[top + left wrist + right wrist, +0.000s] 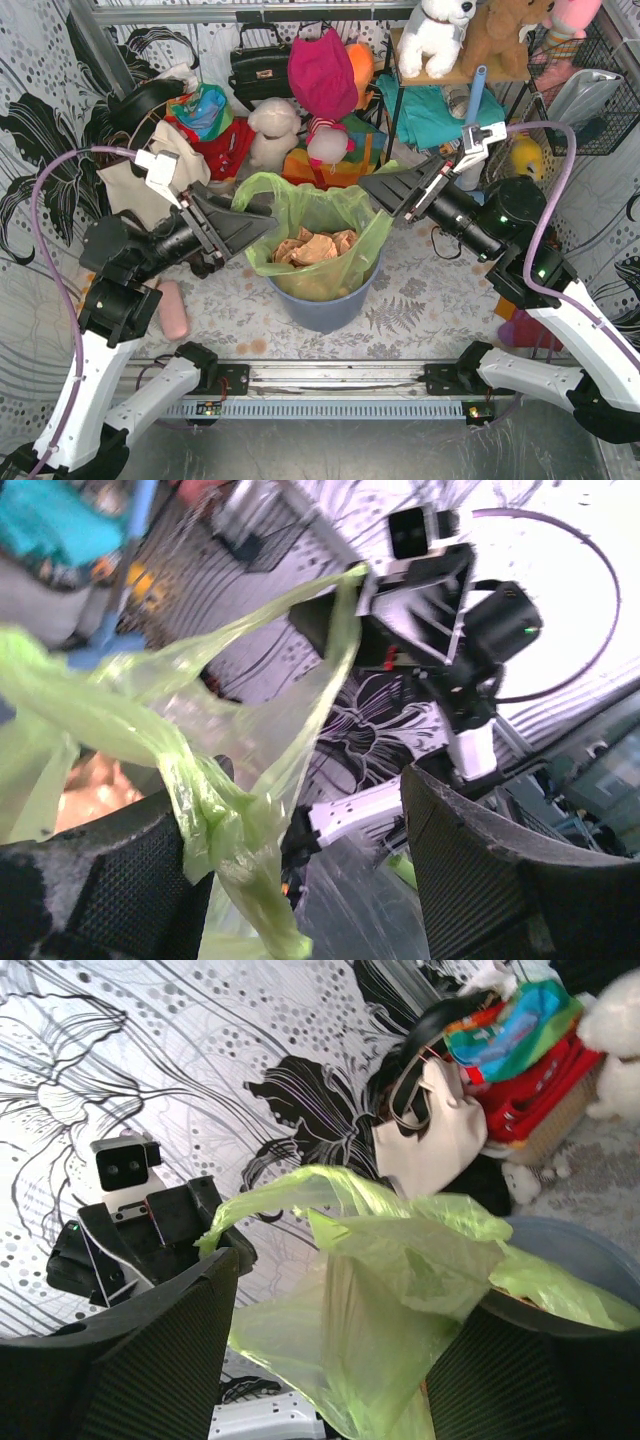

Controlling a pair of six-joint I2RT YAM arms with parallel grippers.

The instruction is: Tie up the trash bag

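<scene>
trash bag [352, 240] of thin translucent light-green plastic sits at the centre of the top view. it lines a round blue-grey bin [325, 310], its mouth gaping, with crumpled brown paper [315, 247] showing inside. the left gripper [262, 222] is at the bag's left rim. in the left wrist view its black fingers [130, 880] stand wide apart, released, and a twisted strand of the green film lies against the lower-left one only. the right gripper [378, 188] is at the bag's upper-right rim. in the right wrist view its jaws are likewise apart, unclenched, with a loose fold of green plastic hanging in the gap. a cream tote bag [440, 1135] lies in the upper right of that view.
</scene>
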